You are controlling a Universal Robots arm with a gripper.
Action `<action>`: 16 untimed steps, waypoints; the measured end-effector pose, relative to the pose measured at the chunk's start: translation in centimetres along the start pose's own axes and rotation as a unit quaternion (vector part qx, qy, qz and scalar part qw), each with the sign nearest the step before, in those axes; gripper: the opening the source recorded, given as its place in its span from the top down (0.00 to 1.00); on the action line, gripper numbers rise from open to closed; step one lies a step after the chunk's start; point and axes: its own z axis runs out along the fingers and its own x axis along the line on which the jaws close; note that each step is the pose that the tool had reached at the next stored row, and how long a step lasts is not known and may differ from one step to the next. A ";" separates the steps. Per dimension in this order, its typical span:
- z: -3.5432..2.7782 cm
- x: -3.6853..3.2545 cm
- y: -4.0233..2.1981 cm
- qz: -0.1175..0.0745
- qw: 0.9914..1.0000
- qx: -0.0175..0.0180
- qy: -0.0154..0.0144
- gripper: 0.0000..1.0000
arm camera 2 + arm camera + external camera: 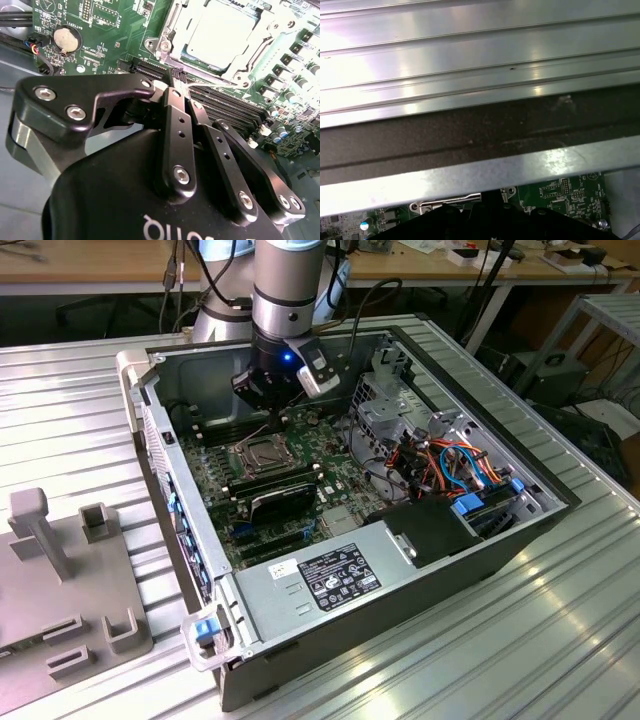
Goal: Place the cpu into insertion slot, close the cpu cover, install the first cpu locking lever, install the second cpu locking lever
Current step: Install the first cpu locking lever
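The cpu point(217, 32), silver-topped, lies in the insertion slot point(262, 453) on the green board. The cpu cover point(172, 27) is folded down flat around it, and the chip shows through the cover's window. My gripper point(179, 84) hangs just over the socket's edge nearest the memory sticks, its two black fingers point(172, 125) pressed together and shut. In the exterior view the gripper point(272, 428) stands right above the socket inside the open computer case. A thin silver lever bar point(447, 201) shows close by the gripper's black body in the first wrist view.
Black memory sticks point(280, 483) run beside the socket. A coin battery point(66, 39) sits on the board. The power supply point(340, 575) and a drive cage with coloured cables point(450, 465) fill the exterior view's right. The case wall point(470, 150) rises close by. A grey fixture point(60, 570) stands outside.
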 end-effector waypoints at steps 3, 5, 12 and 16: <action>0.00 0.00 0.00 0.000 1.000 0.000 0.000 0.89; 0.00 0.00 0.00 0.000 1.000 0.000 0.000 0.89; 0.00 0.00 0.00 0.000 1.000 0.000 0.000 0.89; 0.06 0.22 -0.03 -0.012 1.000 -0.001 0.001 0.89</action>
